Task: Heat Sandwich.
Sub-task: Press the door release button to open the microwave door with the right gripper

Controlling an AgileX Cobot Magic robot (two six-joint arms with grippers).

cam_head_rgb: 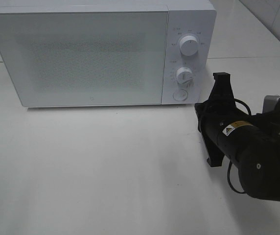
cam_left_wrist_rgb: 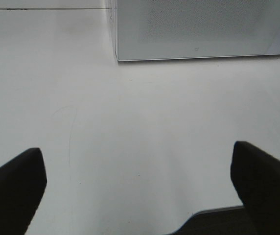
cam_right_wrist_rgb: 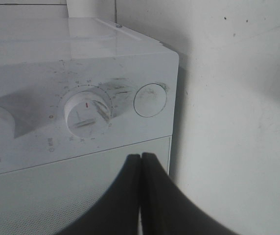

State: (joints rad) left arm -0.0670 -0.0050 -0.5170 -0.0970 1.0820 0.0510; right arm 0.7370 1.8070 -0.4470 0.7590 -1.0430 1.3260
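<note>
Sandwich unseen, probably inside the shut microwave [cam_head_rgb: 81, 58]; right gripper [cam_right_wrist_rgb: 141, 156], fingers closed on nothing, sits just by microwave's round button [cam_right_wrist_rgb: 150, 100], far nearer than left gripper [cam_left_wrist_rgb: 137, 149], spread wide, empty.

White bench surface under soft, even light.

Noted a plain white matte tabletop [cam_head_rgb: 105, 171] filling most of the head and left wrist views, evenly lit, with only weak, blurred shadows. Logged a straight seam [cam_head_rgb: 257, 57] at the far right, a second white tabletop [cam_head_rgb: 243, 29] beyond it, and a pale tiled surface [cam_head_rgb: 279, 17] in the far corner; wall or floor not determinable. Found a faint curved scratch [cam_left_wrist_rgb: 70, 132] and a dark strip [cam_left_wrist_rgb: 213, 226] below the near table edge [cam_left_wrist_rgb: 213, 211].
</note>
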